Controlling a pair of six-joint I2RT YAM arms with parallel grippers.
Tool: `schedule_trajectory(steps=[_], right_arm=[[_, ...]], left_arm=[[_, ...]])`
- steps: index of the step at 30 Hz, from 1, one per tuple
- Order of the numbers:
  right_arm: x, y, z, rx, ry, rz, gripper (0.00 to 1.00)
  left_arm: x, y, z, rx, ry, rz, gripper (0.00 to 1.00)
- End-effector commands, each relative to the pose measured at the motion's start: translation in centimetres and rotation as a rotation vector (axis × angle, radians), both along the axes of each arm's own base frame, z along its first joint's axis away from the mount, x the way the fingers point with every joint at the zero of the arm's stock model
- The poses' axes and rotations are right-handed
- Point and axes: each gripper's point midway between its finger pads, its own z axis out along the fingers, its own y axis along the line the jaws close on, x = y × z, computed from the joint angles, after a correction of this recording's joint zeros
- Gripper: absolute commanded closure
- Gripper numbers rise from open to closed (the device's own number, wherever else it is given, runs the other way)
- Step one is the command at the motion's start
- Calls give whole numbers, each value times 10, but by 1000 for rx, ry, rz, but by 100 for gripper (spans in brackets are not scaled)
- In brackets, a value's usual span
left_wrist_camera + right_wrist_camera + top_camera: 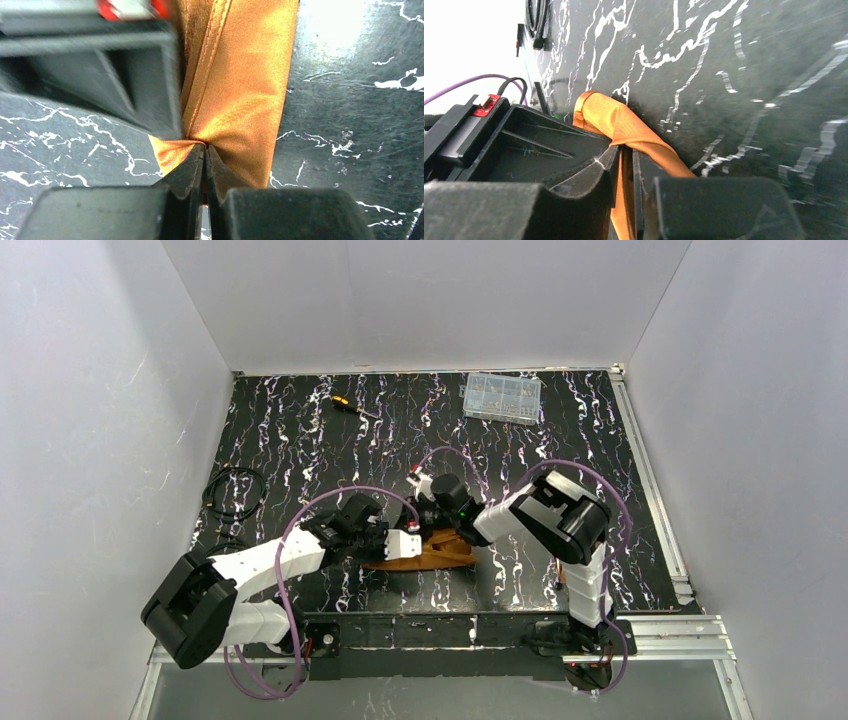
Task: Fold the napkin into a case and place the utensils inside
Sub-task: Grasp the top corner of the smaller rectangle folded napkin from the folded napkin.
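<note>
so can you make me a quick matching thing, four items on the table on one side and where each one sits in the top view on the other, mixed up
Things:
1 napkin
2 screwdriver
3 clear compartment box
4 black cable coil

Places:
a far right
b left side
c near centre
d far, left of centre

Pairs: 1-c, 2-d, 3-a, 4-b
</note>
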Motion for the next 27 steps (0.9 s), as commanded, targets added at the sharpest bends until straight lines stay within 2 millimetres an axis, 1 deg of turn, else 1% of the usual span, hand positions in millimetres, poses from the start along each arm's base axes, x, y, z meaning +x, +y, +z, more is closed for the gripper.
schedule_trajectory(steps=[1,2,5,6,8,10,12,15,17,20,25,27], right_arm=[[39,-22,32,34,-96,-20,72],[44,-26,37,32,-117,-6,68],[44,-36,44,4,-151,82,60],[41,-40,42,-9,-155,105,59],[34,-51,42,-40,-180,136,58],[29,-66,37,-78,-199,145,61],[21,-82,35,-91,-204,148,61],[6,-100,29,-112,-223,184,55],[-4,-109,28,-123,-248,210,51],[-11,-121,31,-142,-311,229,48],[-16,-136,33,-190,-367,236,44],[-14,-143,35,-226,-392,224,43]], left_arm=[[-42,36,-41,149,133,-78,100],[-42,37,-42,157,133,-86,100],[-43,38,-42,166,130,-127,100],[-43,38,-41,170,129,-136,100],[-42,38,-39,179,134,-143,100],[-41,39,-38,189,133,-146,100],[-40,40,-37,191,123,-145,100],[-40,41,-35,188,113,-155,100],[-41,41,-34,192,108,-176,100],[-40,43,-33,204,91,-205,100],[-42,47,-29,217,82,-234,100],[-43,47,-29,215,85,-239,100]])
